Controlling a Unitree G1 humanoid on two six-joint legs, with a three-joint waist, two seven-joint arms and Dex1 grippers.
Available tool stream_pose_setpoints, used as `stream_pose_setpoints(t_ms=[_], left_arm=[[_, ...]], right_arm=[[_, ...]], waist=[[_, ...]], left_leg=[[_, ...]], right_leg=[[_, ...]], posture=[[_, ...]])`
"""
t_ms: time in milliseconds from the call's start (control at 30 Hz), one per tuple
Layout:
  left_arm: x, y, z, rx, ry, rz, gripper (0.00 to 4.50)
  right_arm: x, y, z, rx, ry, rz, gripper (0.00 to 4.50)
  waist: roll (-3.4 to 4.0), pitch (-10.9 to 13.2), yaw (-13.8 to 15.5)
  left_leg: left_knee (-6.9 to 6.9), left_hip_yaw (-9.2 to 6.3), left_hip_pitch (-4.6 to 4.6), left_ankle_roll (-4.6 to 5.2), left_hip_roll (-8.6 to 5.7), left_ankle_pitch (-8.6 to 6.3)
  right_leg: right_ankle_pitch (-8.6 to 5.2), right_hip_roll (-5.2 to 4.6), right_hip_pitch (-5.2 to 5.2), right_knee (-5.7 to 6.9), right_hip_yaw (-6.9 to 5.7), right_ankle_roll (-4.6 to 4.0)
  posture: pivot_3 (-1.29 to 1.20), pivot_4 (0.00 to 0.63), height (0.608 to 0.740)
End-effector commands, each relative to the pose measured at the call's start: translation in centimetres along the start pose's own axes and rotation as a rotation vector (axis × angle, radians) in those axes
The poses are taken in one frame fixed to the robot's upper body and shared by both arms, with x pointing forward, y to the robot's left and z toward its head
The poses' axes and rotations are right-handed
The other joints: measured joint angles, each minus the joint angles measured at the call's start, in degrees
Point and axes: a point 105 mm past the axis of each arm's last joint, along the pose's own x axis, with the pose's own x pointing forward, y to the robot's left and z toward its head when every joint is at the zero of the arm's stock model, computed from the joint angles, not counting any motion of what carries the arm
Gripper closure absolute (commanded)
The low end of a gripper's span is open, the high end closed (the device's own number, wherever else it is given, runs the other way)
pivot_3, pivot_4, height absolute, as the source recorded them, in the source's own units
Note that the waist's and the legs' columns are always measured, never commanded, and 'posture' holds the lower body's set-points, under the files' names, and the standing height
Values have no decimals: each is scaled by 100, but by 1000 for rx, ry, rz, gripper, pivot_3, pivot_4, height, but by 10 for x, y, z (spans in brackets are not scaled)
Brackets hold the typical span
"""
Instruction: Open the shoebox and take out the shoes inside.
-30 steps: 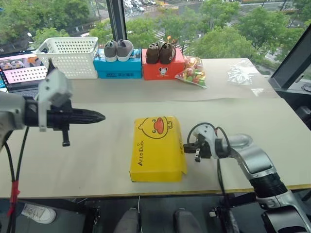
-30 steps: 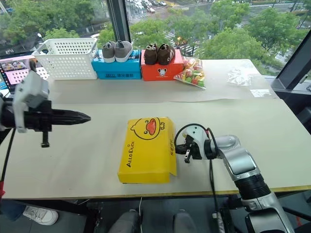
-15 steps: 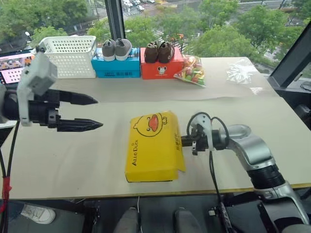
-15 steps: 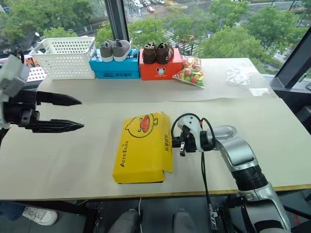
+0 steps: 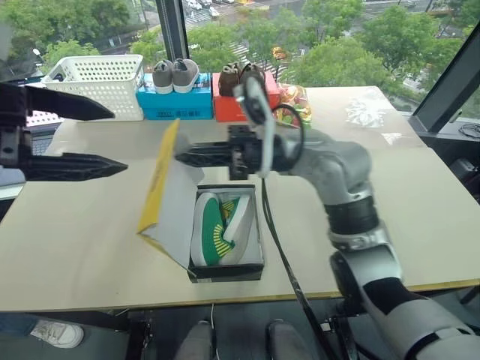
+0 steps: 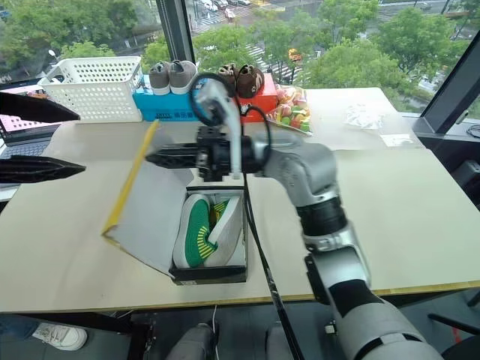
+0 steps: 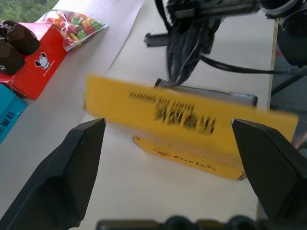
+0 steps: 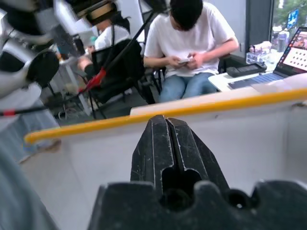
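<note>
Change since a second ago: the yellow lid (image 5: 159,176) of the shoebox (image 5: 225,266), then lying flat and closed, has been swung up to the left and is now stood nearly on edge; the right gripper (image 5: 182,157), then low at the box's right side, has been carried up and leftward across the box; the left gripper (image 5: 106,141), then pressed together, has been spread wide.
Shoebox: placed near the front edge of the table (image 5: 420,217), at the middle; its black base is left flat, and the white inside is exposed.
Lid: tilted up on the left side of the base, apparently hinged there; it appears to be propped by the right gripper's tip against its white underside, which is judged to be why it does not fall shut.
Shoes (image 5: 219,229): lain inside the base, green uppers with yellow marks, white soles; not yet taken out.
Right gripper: fingers pressed together, nothing pinched; used as a pusher, pointed level to the left.
Left gripper: spread open, empty, held well left of the lid; judged to be readied to catch the lid or reach in.
Far edge: white basket (image 5: 96,81), blue box (image 5: 176,103) with grey shoes, orange-red box (image 5: 223,101) with brown shoes, left untouched.
</note>
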Motion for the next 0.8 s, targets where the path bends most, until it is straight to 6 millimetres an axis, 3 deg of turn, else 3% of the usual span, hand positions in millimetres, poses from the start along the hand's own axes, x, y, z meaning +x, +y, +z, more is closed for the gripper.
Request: stream_pose_setpoints(t_ms=[33, 167, 300, 433, 567, 633, 733, 800], left_arm=[[-13, -7, 13, 35, 2, 59, 17], [-19, -10, 18, 36, 14, 82, 17], [-17, -10, 18, 42, 21, 93, 17], [-6, -3, -1, 11, 47, 89, 17], [9, 2, -24, 4, 73, 56, 17], [16, 7, -31, 7, 64, 51, 17], [23, 15, -40, 20, 68, 52, 17], [28, 22, -47, 36, 82, 47, 0]], right_arm=[[46, -2, -19, -98, 66, 12, 4500], [81, -3, -54, -104, 118, 26, 4500], [81, -13, -57, -155, 116, -18, 4500], [36, -17, -26, -176, 119, -34, 4500], [-11, -6, -1, -83, 145, -44, 4500], [-32, 2, -1, -72, 192, -47, 4500], [-54, 14, -18, -67, 290, -31, 4500], [-65, 21, -32, -22, 336, -30, 3959]], waist=[[0, 0, -40], [-2, 0, -96], [-10, -4, -86], [-9, -2, -94], [-10, -2, 7], [-11, -3, 34], [-13, -4, 23], [-13, -4, -1]], left_leg=[[-2, 3, 4, 0, 1, 0], [-6, 3, 6, -2, 3, -1], [-1, 0, 7, -8, 0, 1], [-4, -1, 8, -13, 2, 4], [0, 1, 6, -14, 2, 4], [-1, 2, 6, -14, 4, 4], [-3, 4, 7, -13, 6, 3], [-1, 13, 7, -16, 11, 0]], right_leg=[[0, 0, -4, 5, 1, 0], [-2, 3, -20, 33, 1, -4], [-2, 3, -16, 30, 0, -4], [-2, 3, -26, 50, 1, -8], [-2, 3, -25, 52, 1, -10], [-1, 3, -24, 52, 1, -15], [-2, 3, -25, 50, 0, -20], [-4, 3, -26, 51, 3, -22]], posture=[[0, 150, 740], [0, 150, 740], [0, 150, 740], [0, 150, 740], [0, 150, 740], [0, 150, 740], [0, 150, 740], [0, 150, 740]])
